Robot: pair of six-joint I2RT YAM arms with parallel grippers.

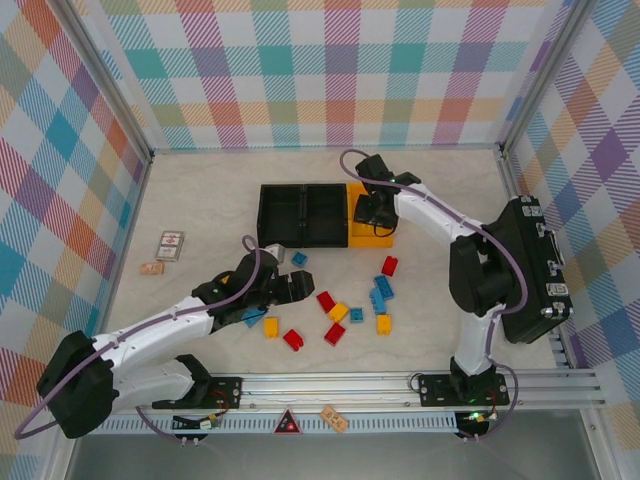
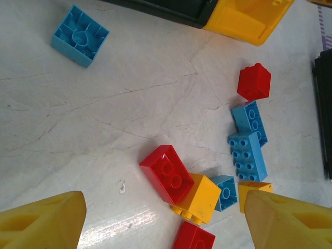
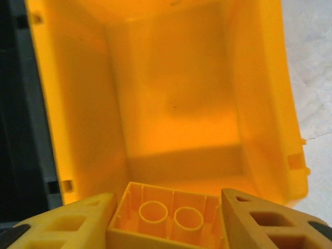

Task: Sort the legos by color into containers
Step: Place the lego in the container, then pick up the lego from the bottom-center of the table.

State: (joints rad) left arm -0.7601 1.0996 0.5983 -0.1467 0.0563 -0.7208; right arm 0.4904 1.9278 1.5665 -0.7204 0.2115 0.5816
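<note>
Gripping a yellow brick (image 3: 166, 218) by its sides, the right fingers (image 1: 373, 210) hang over the yellow bin (image 3: 155, 104). The brick's hollow underside faces the wrist camera. That bin is the right end of a joined row, with two black bins (image 1: 300, 215) to its left.

The left fingers (image 1: 293, 290) are apart and hold nothing, over the desk (image 1: 200, 200) at the left edge of the loose bricks. In the left wrist view a red brick (image 2: 167, 174) lies hollow side up, touching another yellow one (image 2: 197, 199). A small blue brick (image 2: 224, 192) sits just beside that. Farther right, a long blue brick (image 2: 248, 155) and a shorter blue one (image 2: 250, 120) lie end to end, with a red cube (image 2: 254, 82) near them. An upturned pale blue brick (image 2: 80, 36) lies well apart, near the black bins.

More red, yellow and blue bricks are scattered between the two arms. A printed card (image 1: 170, 245) lies at the far left, and a black case (image 1: 535, 270) at the right edge.
</note>
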